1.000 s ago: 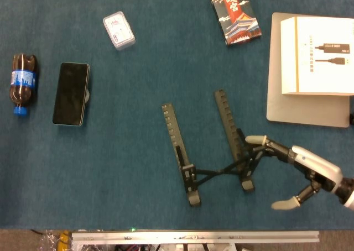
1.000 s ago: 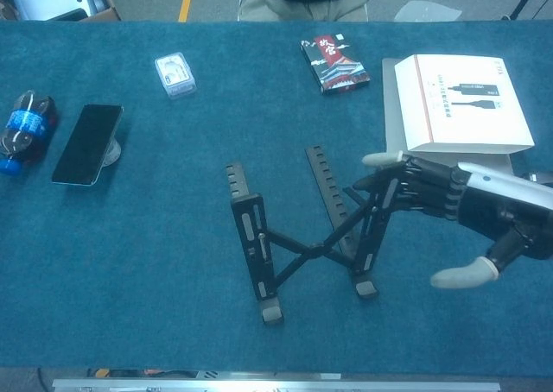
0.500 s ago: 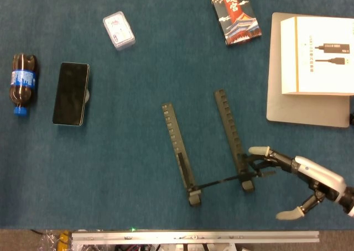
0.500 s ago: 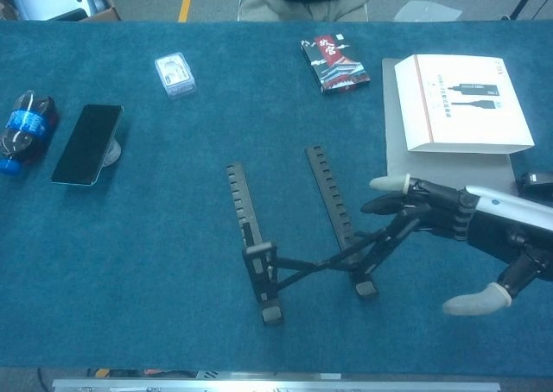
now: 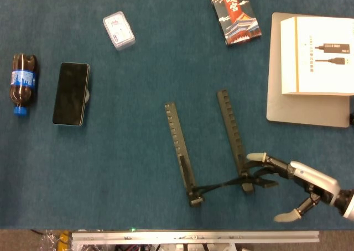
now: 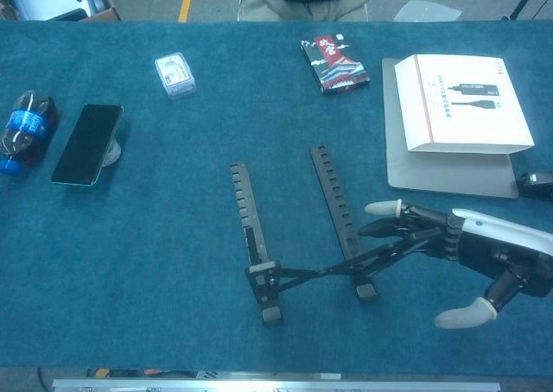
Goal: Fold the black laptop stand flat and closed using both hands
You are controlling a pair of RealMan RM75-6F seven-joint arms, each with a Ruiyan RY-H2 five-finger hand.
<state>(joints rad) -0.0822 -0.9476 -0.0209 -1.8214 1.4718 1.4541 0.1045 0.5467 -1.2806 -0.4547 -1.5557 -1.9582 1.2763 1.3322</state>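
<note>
The black laptop stand (image 5: 180, 151) lies near the table's front edge, its two notched rails (image 6: 333, 204) pointing away from me. Its cross struts (image 6: 328, 269) lie low, nearly level with the table. My right hand (image 5: 303, 180) reaches in from the right with its fingers spread. The fingertips (image 6: 381, 208) press on the strut end beside the right rail, while the thumb hangs apart toward the front. Nothing is gripped inside the hand. My left hand appears in neither view.
A cola bottle (image 5: 21, 83) and a black phone (image 5: 71, 93) lie at the far left. A small white box (image 5: 118, 31) and a card pack (image 5: 235, 11) sit at the back. A white carton (image 5: 316, 55) rests on a grey slab (image 5: 301, 111) at the right.
The stand's raised struts have dropped from upright to almost flat. My right hand has followed them down toward the front edge, and the far ends of the stand's rails have shifted slightly right.
</note>
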